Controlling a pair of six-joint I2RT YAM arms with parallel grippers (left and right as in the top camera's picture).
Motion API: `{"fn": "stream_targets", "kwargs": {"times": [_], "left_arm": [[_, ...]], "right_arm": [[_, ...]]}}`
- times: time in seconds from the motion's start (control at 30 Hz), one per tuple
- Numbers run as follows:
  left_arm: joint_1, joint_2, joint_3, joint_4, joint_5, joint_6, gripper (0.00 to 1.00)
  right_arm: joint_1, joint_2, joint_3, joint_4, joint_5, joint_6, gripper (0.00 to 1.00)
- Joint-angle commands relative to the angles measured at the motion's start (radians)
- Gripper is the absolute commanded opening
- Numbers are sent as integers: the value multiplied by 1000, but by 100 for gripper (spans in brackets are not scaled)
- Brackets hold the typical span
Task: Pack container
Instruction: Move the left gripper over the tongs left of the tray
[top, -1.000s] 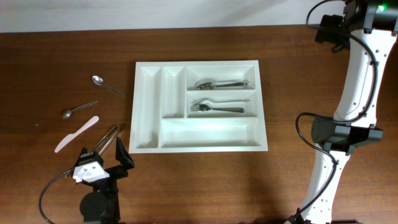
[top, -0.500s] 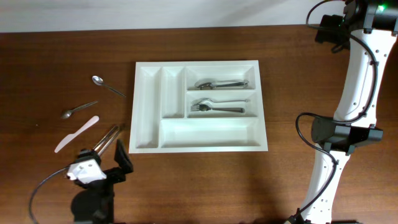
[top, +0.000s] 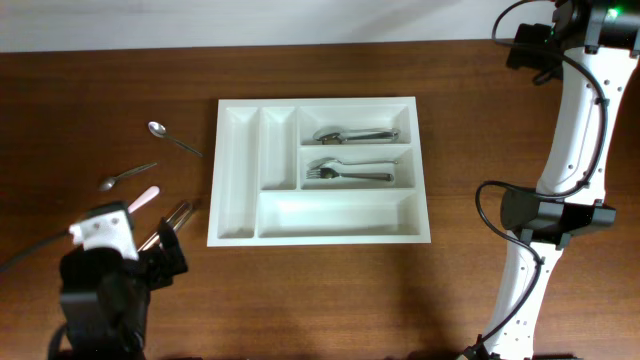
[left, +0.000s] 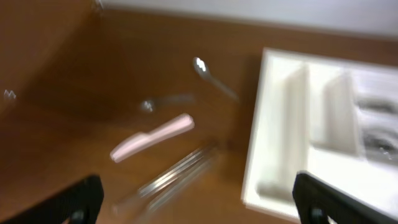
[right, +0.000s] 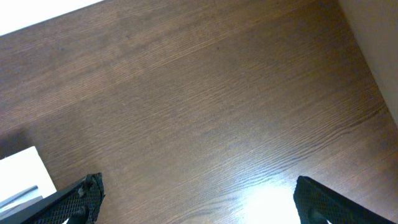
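By the table's near left corner the left gripper (left: 198, 202) hangs wide open and empty above a pale plastic knife (left: 152, 137) and a long shiny utensil (left: 171, 180). A spoon (top: 172, 138) and a second spoon (top: 126, 177) lie toward the left edge. The container (top: 232, 180) sits mid-table, with stacked spoons (top: 355, 133) and forks (top: 348, 173) in its two wide compartments nearest the far right. Over the far right corner the right gripper (right: 199, 202) gapes empty.

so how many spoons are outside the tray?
2. One spoon lies left of the tray, by its far corner; the second spoon lies further left, nearer, beside the pink knife. The left arm covers the area below, so more may be hidden.
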Motion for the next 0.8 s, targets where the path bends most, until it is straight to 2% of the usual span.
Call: {"fn": "stream_targets", "kwargs": {"times": [0.0, 0.43, 0.6, 0.77], "left_arm": [[5, 74, 122, -81, 301, 14, 99], [5, 83, 141, -66, 1026, -1, 99], [5, 83, 141, -72, 1100, -15, 99], [5, 85, 141, -27, 1080, -15, 99]], "right_arm": [[-1, -41, 14, -6, -2, -6, 99], [-1, -41, 14, -6, -2, -6, 99], [-1, -41, 14, -6, -2, -6, 99], [-1, -41, 14, -6, -2, -6, 99]]}}
